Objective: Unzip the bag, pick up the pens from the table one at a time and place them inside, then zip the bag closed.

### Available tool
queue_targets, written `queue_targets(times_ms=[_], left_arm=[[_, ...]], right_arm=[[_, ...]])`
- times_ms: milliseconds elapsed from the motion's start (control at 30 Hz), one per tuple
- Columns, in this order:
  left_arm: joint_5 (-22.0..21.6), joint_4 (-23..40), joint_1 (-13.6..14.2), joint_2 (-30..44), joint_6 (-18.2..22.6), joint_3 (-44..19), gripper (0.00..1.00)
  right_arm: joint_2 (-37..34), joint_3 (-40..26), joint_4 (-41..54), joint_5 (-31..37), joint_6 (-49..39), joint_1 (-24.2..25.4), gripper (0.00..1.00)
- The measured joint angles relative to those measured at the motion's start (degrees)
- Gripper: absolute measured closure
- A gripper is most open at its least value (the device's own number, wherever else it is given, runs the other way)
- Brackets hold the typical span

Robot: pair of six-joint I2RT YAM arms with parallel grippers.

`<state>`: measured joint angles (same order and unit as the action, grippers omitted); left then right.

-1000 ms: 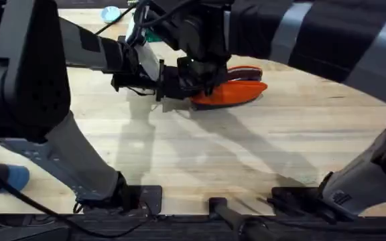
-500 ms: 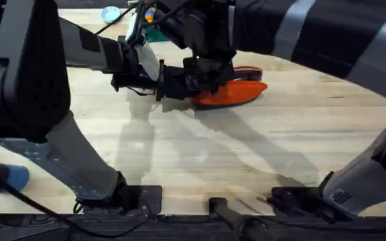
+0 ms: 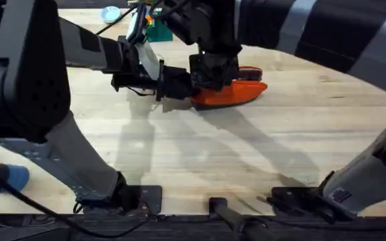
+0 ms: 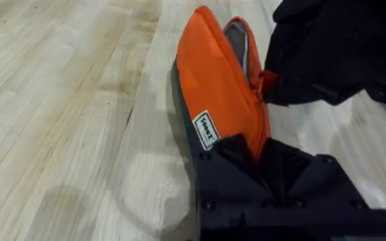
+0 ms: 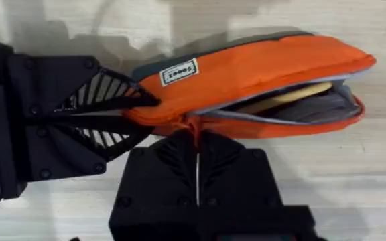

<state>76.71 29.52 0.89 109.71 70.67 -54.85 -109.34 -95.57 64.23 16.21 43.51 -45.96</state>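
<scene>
Lying on the wooden surface [image 3: 260, 147], the orange bag [image 3: 230, 92] is partly open, with a tan pen [image 5: 283, 98] inside. The left gripper [image 5: 136, 110] is closed on one end of the bag. The right gripper [image 5: 196, 144] is pinched tight on the red zipper pull [image 5: 194, 124].

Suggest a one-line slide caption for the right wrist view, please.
Left hand pins the end of the bag while right hand grips the zipper pull, a yellowish-tan pen inside.
</scene>
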Motion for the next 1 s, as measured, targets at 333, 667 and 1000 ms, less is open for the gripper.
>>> queue_targets(times_ms=[333, 667, 1000], left_arm=[[0.0, 0.0, 0.0, 0.0, -0.2, 0.0, 0.958], [0.0, 0.0, 0.0, 0.0, -0.3, 0.0, 0.958], [0.0, 0.0, 0.1, 0.0, -0.5, 0.0, 0.958]], right_arm=[[0.0, 0.0, 0.0, -0.7, 0.0, 0.5, 0.97], [3.0, 2.3, -3.6, -4.3, -1.8, 3.6, 0.97], [8.4, 9.1, -5.8, -8.4, -5.0, 6.9, 0.969]])
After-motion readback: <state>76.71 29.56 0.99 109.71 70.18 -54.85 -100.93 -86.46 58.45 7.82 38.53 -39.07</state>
